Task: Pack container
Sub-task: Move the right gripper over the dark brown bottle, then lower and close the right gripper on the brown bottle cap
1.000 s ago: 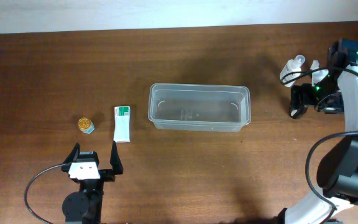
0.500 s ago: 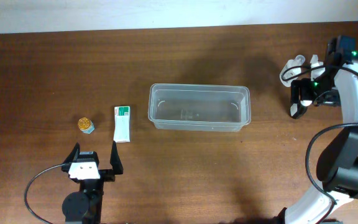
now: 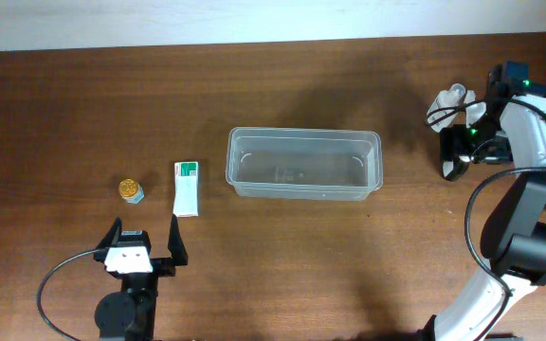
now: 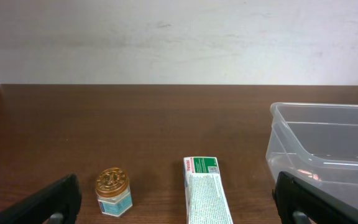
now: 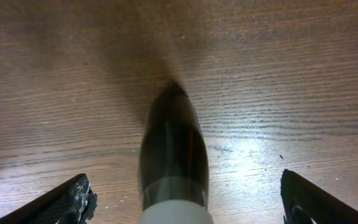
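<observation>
The left arm [image 3: 121, 308] was black, with a round joint housing, a white block behind the left pincer [image 3: 145, 225] and a thin black cable [image 3: 50, 284] looping off its side. Its fingers [image 4: 55, 202] were matte black and tapering. The right arm [image 3: 538, 161] wore glossy white shells between black joints, with a blue-green cap [image 3: 515, 71] and small green lights [image 3: 484, 114] near the wrist. The right pincer [image 5: 185, 200] had black, rough-edged tips.

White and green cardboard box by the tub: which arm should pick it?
Left. The left end effector, open, sits just short of the white and green cardboard box; the right end effector is across the clear plastic rectangular container.
</observation>
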You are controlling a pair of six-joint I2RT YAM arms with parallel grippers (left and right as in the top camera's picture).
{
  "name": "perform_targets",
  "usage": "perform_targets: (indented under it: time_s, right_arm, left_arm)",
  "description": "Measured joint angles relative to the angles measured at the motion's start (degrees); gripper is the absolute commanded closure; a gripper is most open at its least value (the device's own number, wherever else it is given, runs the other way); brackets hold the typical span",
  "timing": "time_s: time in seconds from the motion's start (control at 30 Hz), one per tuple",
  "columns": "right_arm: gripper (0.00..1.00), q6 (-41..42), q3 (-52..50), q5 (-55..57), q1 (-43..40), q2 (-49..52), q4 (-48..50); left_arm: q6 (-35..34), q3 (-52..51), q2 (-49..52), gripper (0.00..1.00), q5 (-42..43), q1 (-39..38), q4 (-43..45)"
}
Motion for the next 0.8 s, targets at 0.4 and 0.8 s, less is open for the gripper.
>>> perform_targets:
  time_s: [0.4, 0.8]
  right_arm:
    - [0.42, -0.3, 0.0, 1.7, 0.0, 0.8, 0.4]
    - [0.66, -0.3, -0.1, 1.9, 0.0, 0.8, 0.5]
  left_arm:
    - [0.0, 0.0, 0.0, 0.01, 0.0, 0.0, 0.0]
    - [0.0, 0.0, 0.0, 0.01, 0.0, 0.0, 0.0]
